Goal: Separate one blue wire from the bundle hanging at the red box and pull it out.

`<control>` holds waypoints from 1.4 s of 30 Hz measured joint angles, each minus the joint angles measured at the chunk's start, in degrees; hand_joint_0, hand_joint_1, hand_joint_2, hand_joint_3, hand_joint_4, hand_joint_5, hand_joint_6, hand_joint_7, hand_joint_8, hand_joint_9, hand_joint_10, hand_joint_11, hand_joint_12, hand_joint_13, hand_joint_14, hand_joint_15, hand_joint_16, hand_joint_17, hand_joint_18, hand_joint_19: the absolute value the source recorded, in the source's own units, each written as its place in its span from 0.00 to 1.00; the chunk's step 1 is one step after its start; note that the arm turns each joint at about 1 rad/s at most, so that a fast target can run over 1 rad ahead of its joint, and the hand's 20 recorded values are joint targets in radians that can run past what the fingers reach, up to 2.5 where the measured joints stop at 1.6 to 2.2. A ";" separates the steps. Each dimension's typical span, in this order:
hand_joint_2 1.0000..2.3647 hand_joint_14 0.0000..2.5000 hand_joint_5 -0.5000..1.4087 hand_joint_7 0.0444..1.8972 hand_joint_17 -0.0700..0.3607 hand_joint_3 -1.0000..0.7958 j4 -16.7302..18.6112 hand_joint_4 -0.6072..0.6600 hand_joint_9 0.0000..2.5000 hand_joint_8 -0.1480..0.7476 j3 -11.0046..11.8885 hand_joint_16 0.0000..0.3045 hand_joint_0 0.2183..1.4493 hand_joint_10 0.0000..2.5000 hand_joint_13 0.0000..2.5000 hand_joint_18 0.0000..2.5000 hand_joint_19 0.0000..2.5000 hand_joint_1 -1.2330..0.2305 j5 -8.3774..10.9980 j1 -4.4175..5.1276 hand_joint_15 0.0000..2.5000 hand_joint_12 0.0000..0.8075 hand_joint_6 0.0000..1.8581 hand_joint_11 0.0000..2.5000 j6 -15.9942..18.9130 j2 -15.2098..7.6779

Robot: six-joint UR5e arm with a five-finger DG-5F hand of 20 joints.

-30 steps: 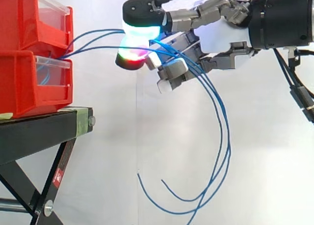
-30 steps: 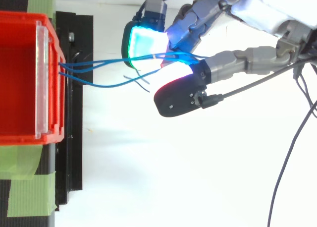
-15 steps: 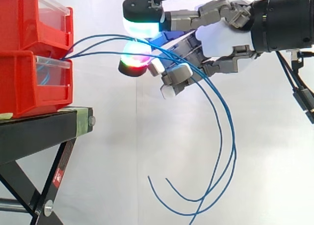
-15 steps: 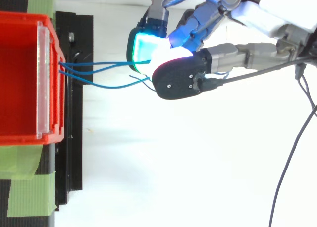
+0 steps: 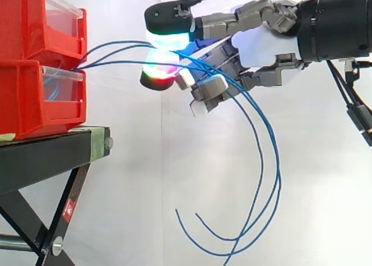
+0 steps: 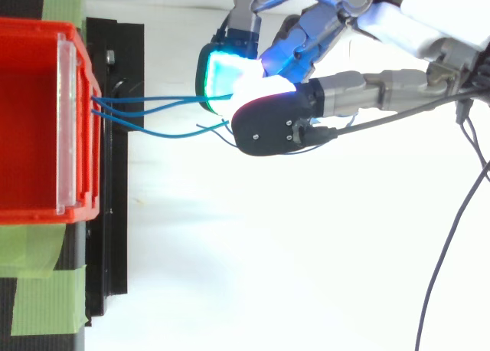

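Side view — three blue wires (image 5: 116,61), one hand (image 5: 261,45)

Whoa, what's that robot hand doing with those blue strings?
The robot hand is pinching the blue wires that come out of the red boxes on the black stand. It grips them between glowing fingertips, out beside the boxes, and their loose ends dangle below. None is pulled out yet; I cannot tell whether it grips just one.

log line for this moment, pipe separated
robot hand: shut on blue wires | blue wires: from red bins, between pads, ends hanging loose | step: pinched, not pulled out
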 measured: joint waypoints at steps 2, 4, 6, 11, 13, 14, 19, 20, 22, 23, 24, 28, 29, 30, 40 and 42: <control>0.02 0.01 0.13 0.55 0.43 0.43 -0.02 0.63 0.41 0.58 -0.02 0.17 0.39 0.01 0.53 0.30 0.31 0.30 0.05 0.01 0.70 0.42 0.47 0.46 0.02 0.00; 0.02 0.01 0.13 0.55 0.43 0.44 -0.03 0.63 0.40 0.57 -0.04 0.17 0.40 0.01 0.52 0.29 0.31 0.29 0.10 0.02 0.70 0.42 0.47 0.46 0.03 0.00; 0.02 0.01 0.13 0.55 0.42 0.45 -0.01 0.63 0.39 0.56 -0.03 0.16 0.41 0.01 0.51 0.29 0.31 0.28 0.13 0.02 0.69 0.41 0.47 0.45 0.03 0.00; 0.02 0.02 0.13 0.56 0.42 0.44 0.04 0.62 0.37 0.54 0.00 0.16 0.43 0.01 0.48 0.27 0.31 0.24 0.15 0.03 0.70 0.43 0.47 0.46 0.03 0.00; 0.02 0.01 0.13 0.56 0.42 0.43 0.05 0.62 0.36 0.54 0.01 0.16 0.43 0.01 0.48 0.26 0.30 0.23 0.15 0.03 0.70 0.43 0.47 0.45 0.04 0.00; 0.02 0.00 0.13 0.56 0.42 0.42 0.04 0.62 0.36 0.54 0.01 0.16 0.43 0.01 0.47 0.26 0.30 0.22 0.15 0.03 0.71 0.43 0.47 0.45 0.06 0.00; 0.01 0.00 0.12 0.59 0.42 0.40 0.05 0.62 0.33 0.52 0.01 0.16 0.43 0.01 0.45 0.25 0.30 0.19 0.09 0.02 0.70 0.43 0.47 0.45 0.11 0.00; 0.01 0.00 0.12 0.58 0.42 0.40 0.05 0.62 0.33 0.53 0.01 0.16 0.43 0.01 0.45 0.26 0.30 0.19 0.08 0.02 0.70 0.43 0.47 0.45 0.11 0.00; 0.01 0.00 0.12 0.58 0.42 0.40 0.05 0.62 0.33 0.53 -0.01 0.16 0.43 0.01 0.45 0.26 0.30 0.19 0.09 0.02 0.70 0.44 0.47 0.45 0.12 0.00; 0.01 0.00 0.12 0.58 0.42 0.39 0.05 0.62 0.32 0.53 -0.01 0.16 0.43 0.01 0.45 0.26 0.30 0.19 0.10 0.02 0.69 0.44 0.47 0.45 0.12 0.00; 0.01 0.00 0.12 0.58 0.43 0.39 0.03 0.62 0.32 0.52 -0.01 0.17 0.42 0.01 0.45 0.26 0.30 0.19 0.12 0.02 0.70 0.43 0.47 0.45 0.12 0.00; 0.01 0.00 0.12 0.56 0.42 0.39 -0.05 0.62 0.33 0.53 0.00 0.16 0.41 0.01 0.46 0.26 0.30 0.20 0.20 0.02 0.69 0.43 0.47 0.45 0.18 0.00; 0.01 0.00 0.12 0.56 0.42 0.39 -0.05 0.62 0.33 0.53 0.00 0.16 0.41 0.01 0.46 0.26 0.30 0.20 0.22 0.02 0.70 0.44 0.47 0.45 0.19 0.00; 0.01 0.00 0.12 0.57 0.42 0.39 -0.07 0.62 0.33 0.54 -0.01 0.16 0.40 0.01 0.46 0.26 0.30 0.21 0.22 0.02 0.70 0.44 0.47 0.45 0.18 0.00; 0.01 0.02 0.13 0.56 0.42 0.39 0.15 0.63 0.36 0.55 -0.01 0.16 0.37 0.01 0.49 0.27 0.31 0.28 0.08 0.03 0.69 0.43 0.47 0.45 0.07 0.00; 0.01 0.05 0.13 0.56 0.42 0.39 0.19 0.64 0.36 0.55 -0.02 0.16 0.37 0.01 0.50 0.27 0.31 0.29 0.09 0.03 0.68 0.42 0.47 0.45 0.17 0.00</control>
